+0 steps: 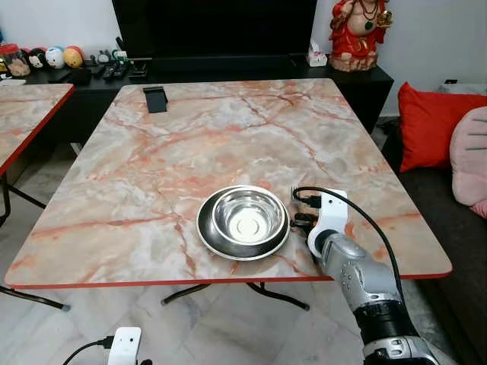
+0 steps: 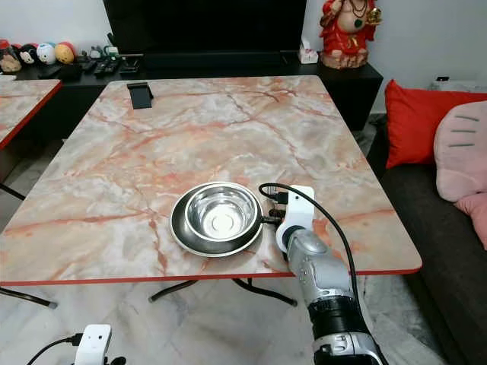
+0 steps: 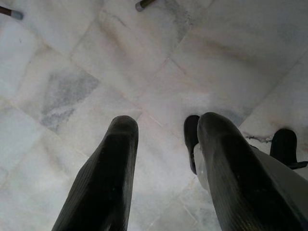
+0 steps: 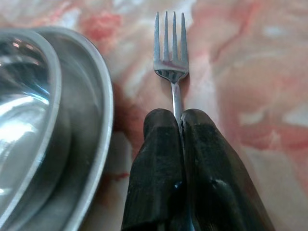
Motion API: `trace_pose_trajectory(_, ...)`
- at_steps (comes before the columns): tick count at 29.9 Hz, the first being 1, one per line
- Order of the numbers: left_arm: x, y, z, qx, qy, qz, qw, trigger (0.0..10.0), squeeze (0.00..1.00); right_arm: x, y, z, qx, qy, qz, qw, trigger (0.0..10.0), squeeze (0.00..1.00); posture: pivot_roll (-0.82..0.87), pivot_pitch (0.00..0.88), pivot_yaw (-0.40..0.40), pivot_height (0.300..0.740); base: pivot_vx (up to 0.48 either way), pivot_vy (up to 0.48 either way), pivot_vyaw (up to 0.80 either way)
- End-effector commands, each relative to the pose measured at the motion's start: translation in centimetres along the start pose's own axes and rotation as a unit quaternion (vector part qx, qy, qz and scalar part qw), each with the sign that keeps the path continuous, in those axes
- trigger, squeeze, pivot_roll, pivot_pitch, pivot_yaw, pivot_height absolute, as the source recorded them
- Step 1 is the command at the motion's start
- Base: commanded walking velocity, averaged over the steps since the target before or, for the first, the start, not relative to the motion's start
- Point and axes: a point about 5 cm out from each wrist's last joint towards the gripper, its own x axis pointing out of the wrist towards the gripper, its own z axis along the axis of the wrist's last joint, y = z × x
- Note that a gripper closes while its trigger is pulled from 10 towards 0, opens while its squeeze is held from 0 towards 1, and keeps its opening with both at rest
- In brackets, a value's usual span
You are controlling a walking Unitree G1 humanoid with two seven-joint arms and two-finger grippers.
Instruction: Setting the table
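- Marble-patterned table (image 1: 228, 137), pink and orange with a red edge, takes up the middle of the head views; a small black stand (image 1: 155, 99) sits toward its upper left.
- Steel plate (image 1: 213, 236) with a steel bowl (image 1: 247, 214) nested in it lies at lower centre, near the table's front edge.
- Right gripper (image 4: 179, 139) comes in from the lower right of the frame, just right of the plate, its two black fingers (image 4: 159, 159) pressed together on the thin handle of a fork (image 4: 170, 48).
- Fork tines point away from the robot; the fork sits low over the marble beside the plate's rim, though I cannot tell if it is touching.
- To place it well, I would lower it flat and parallel to the plate edge, with a small gap, and only then part the fingers.
- Left gripper (image 3: 163, 163) hangs idle over the pale floor tiles, fingers apart.
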Motion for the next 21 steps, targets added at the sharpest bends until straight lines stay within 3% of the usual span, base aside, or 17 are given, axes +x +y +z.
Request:
trace_pose_trajectory(1, -0.03, 0.12, -0.25, -0.003, 0.008, 0.003, 1.0, 10.0, 0.0, 0.13, 0.03, 0.38, 0.001, 0.004, -0.007, 1.0, 10.0, 0.0, -0.06, 0.0, 0.009, 0.74, 0.0, 0.0, 0.0)
trace_pose_trajectory(21, -0.03, 0.0, -0.28, -0.005, 0.008, 0.002, 1.0, 10.0, 0.0, 0.3, 0.49, -0.15, -0.003, 0.017, -0.004, 1.0, 10.0, 0.0, -0.06, 0.0, 0.004, 0.74, 0.0, 0.0, 0.0)
